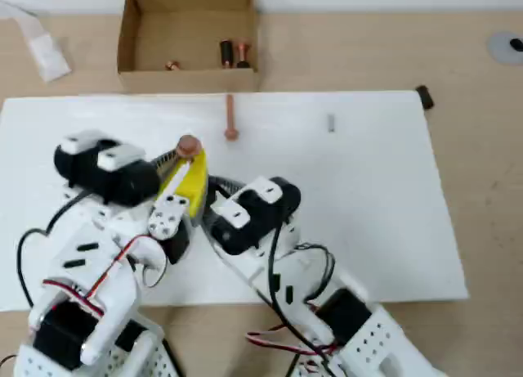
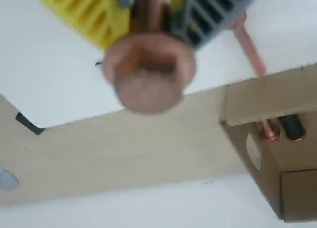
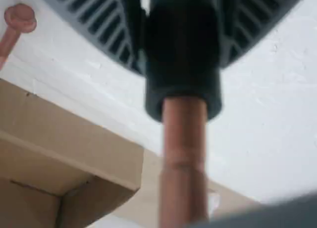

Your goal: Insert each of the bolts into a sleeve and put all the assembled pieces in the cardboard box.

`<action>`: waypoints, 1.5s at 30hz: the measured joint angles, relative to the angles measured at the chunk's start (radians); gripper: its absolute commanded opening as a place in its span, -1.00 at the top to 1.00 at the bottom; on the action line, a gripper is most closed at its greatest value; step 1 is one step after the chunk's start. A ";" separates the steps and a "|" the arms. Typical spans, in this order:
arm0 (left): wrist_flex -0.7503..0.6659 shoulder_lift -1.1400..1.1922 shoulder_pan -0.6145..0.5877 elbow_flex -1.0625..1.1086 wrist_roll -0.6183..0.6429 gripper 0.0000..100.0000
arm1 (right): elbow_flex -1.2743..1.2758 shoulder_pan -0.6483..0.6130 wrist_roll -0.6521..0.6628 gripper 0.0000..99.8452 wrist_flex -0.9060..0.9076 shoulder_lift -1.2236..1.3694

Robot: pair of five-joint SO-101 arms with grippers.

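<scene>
**A:** What is the left gripper [image 1: 186, 160] carrying?

**B:** Its yellow and grey jaws are clamped on a copper-coloured round-headed bolt [image 2: 148, 74]. The head pokes past the tips, above the white board [image 1: 368, 230].

**A:** And the right gripper [image 3: 181, 20]?

**B:** It is closed around a black cylindrical sleeve [image 3: 182, 74], and a copper shaft [image 3: 183, 159] runs out of the sleeve's end. That shaft is the left arm's bolt. The two arms sit close together, which suggests the mating step.

**A:** Why a grip on each part?

**B:** Probably so that neither part can tip while shaft and bore line up.

**A:** Where does it go afterwards?

**B:** Into the open brown cardboard box [image 1: 122, 50], at twelve o'clock from the grippers in the high view. Two sleeved pieces [image 1: 234, 54] already lie against its near wall.

**A:** Anything left?

**B:** A loose copper bolt [image 1: 230, 119] lies at one o'clock from the held head, just short of the box. A small grey cylinder [image 1: 331, 123] sits at two o'clock, well apart.
</scene>
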 measured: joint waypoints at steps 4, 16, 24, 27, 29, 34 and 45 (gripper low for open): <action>0.006 0.066 0.000 -0.043 0.032 0.99 | 0.000 0.003 0.000 0.98 0.000 0.000; 0.078 0.087 0.020 -0.048 0.035 0.97 | 0.000 0.003 -0.002 0.98 0.000 0.000; 0.172 0.087 0.029 -0.052 0.051 0.62 | 0.000 0.003 -0.003 0.98 0.000 0.000; 0.230 0.095 0.026 -0.104 0.104 0.54 | -0.002 0.000 0.000 0.98 0.000 -0.002; 0.262 0.095 0.005 -0.138 0.133 0.53 | -0.002 0.002 -0.002 0.98 0.000 -0.002; 0.318 0.087 -0.040 -0.180 0.146 0.53 | 0.003 0.003 0.000 0.98 0.002 0.003; 0.354 0.091 -0.117 -0.279 0.120 0.75 | -0.272 0.135 -0.005 0.98 0.000 0.422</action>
